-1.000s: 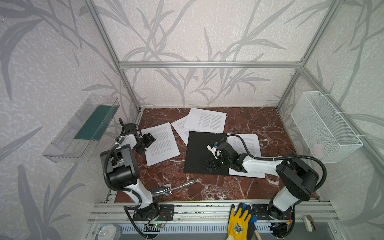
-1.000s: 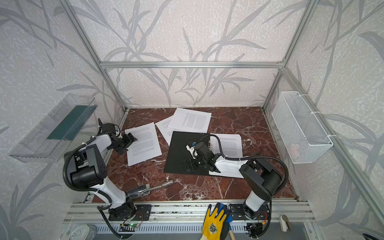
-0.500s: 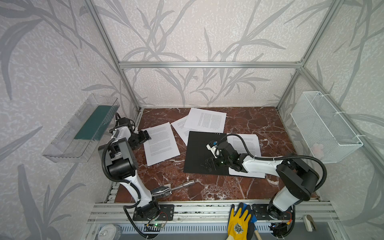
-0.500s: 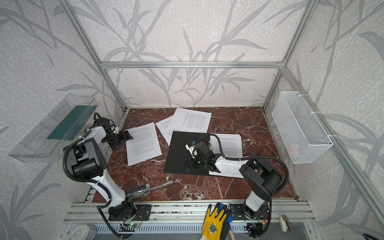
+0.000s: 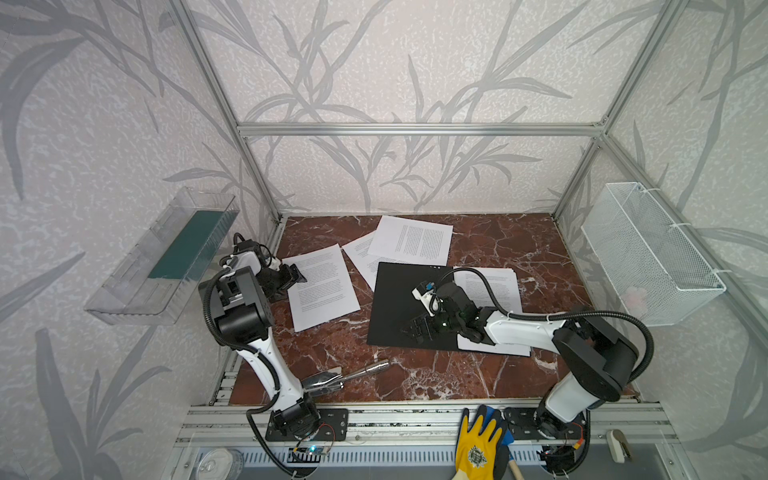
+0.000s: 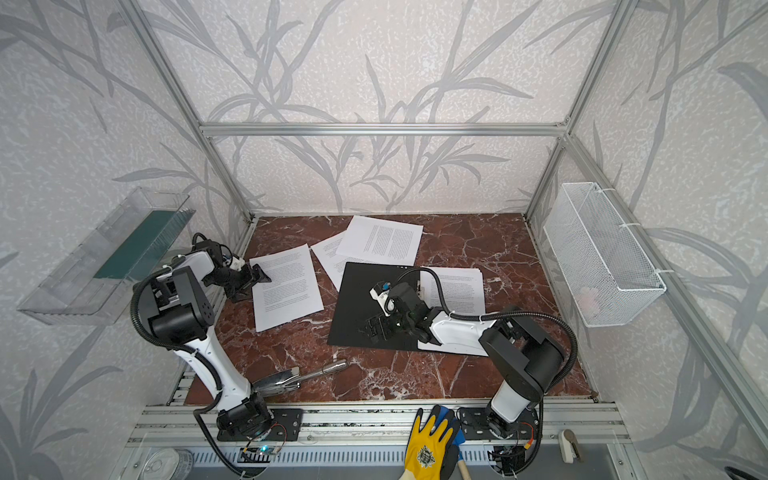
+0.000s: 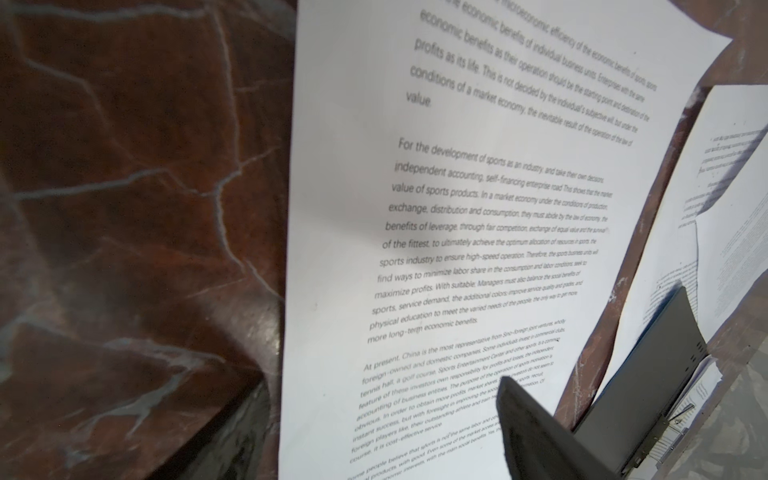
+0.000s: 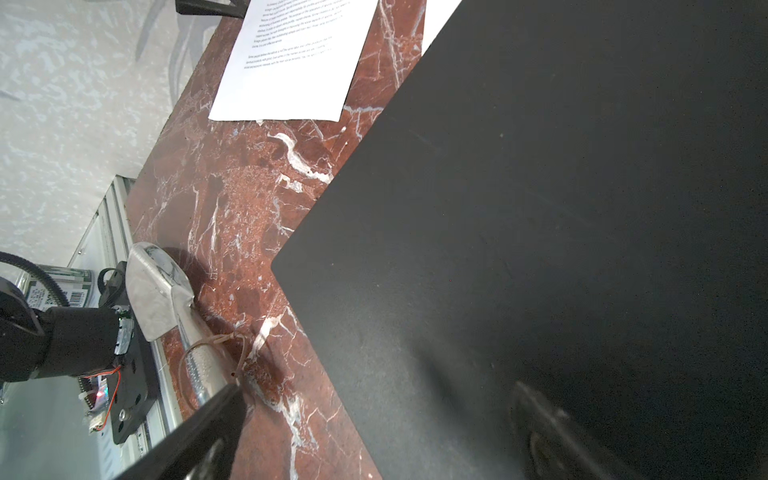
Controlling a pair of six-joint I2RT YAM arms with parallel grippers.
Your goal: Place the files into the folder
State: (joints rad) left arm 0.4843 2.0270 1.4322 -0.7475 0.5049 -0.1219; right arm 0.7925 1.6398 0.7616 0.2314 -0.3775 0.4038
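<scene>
Folder (image 5: 395,299) open flat mid-tabletop, black inside up, stack of files (image 5: 494,286) against its right side. Right gripper (image 5: 417,328) low over the black panel, jaws wide apart, clamped on nothing. Left gripper (image 5: 291,280) by the tabletop's left edge, jaws apart, straddling the edge of a lone sheet (image 5: 324,286). Two more overlapping sheets (image 5: 411,241) near the back edge.

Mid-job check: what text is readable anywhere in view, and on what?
"For the development of sports as an industry": left sheet, left wrist view.
"value of sports products": same sheet.
"At present, China is the most representative": same sheet.
Too small to read: print on the other sheets.
Blurred: glove emblem, barcode label.
</scene>
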